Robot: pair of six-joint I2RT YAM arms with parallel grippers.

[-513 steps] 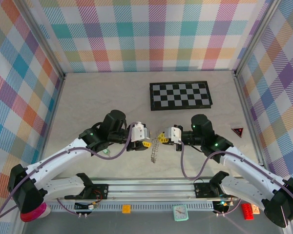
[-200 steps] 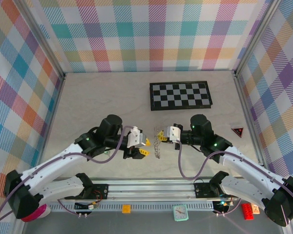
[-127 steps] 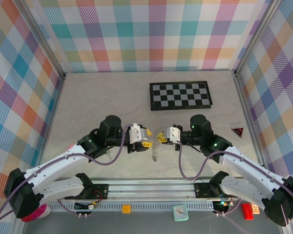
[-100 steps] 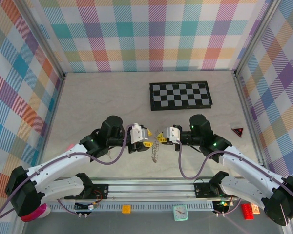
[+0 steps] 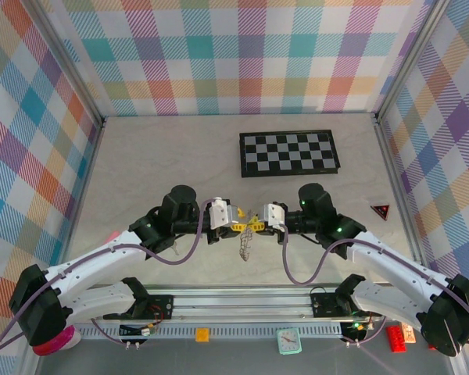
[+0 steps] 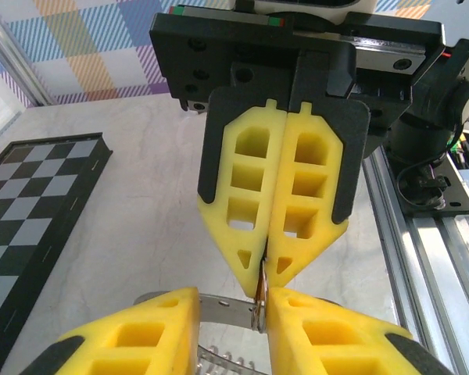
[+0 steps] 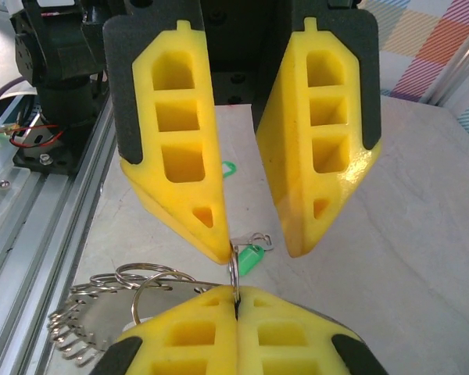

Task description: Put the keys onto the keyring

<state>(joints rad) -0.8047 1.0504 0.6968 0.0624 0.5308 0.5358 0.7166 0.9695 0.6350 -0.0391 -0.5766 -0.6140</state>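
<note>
So the left hand [image 6: 230, 305] is staying put at 9 o'clock, fingers [image 7: 176, 148] narrowing but apart around the flat dark grey beaded metal keyring [image 7: 98, 312], which the right hand [image 7: 236, 293] at 3 o'clock pinches above the counter [image 5: 164, 156]. Re-grip coming, I guess; the tiny green-headed key [image 7: 250, 258] looks unthreaded.

Pastel plaid walls [image 5: 242, 55], pale marbled tabletop [image 5: 164, 156], aluminium rail [image 5: 242, 301]

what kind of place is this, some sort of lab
Most likely a robot test cell, not a home or workshop: two robot arms bolted to an aluminium rail, plaid-patterned walls boxing in the table, and a calibration-style checkerboard.
</note>
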